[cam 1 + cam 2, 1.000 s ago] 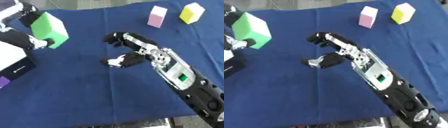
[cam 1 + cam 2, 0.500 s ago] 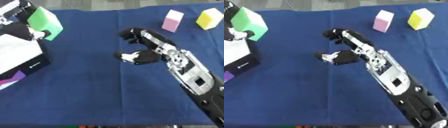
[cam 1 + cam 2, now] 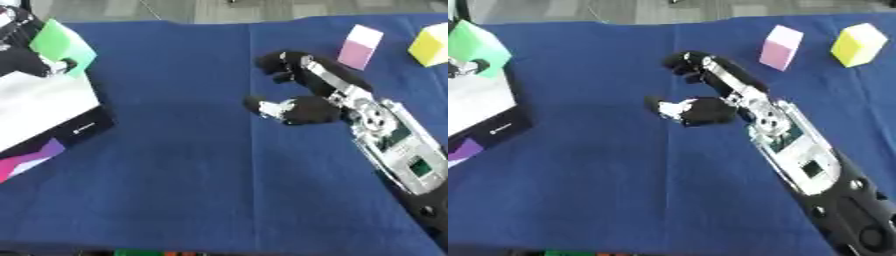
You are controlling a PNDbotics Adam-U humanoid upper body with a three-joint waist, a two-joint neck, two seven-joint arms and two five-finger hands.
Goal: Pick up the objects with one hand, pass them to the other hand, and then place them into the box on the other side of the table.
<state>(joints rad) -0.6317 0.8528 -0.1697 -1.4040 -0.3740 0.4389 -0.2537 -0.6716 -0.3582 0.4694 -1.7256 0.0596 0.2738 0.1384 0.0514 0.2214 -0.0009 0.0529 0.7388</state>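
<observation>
Blue cloth is covering the surface, where the left hand (image 3: 26, 62) is holding the green block (image 3: 61, 46) over the box (image 3: 44, 107) at the left edge, looking light, rigid and best gripped across flat faces, while the right hand (image 3: 306, 97) is hovering empty, fingers relaxed.

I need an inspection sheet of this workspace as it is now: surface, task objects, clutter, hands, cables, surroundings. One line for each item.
Surface: dark blue cloth covers the table, with a crease running down its middle.
Task objects: green block is held at the upper left over the white box; pink block and yellow block stand on the cloth at the upper right, apart from each other.
Clutter: nothing seen.
Hands: left hand has its fingers curled round the green block; right hand hovers mid-table, fingers relaxed, holding nothing.
Cables: a thin pale cable lies on the floor beyond the far edge.
Surroundings: grey floor beyond the far edge.
</observation>
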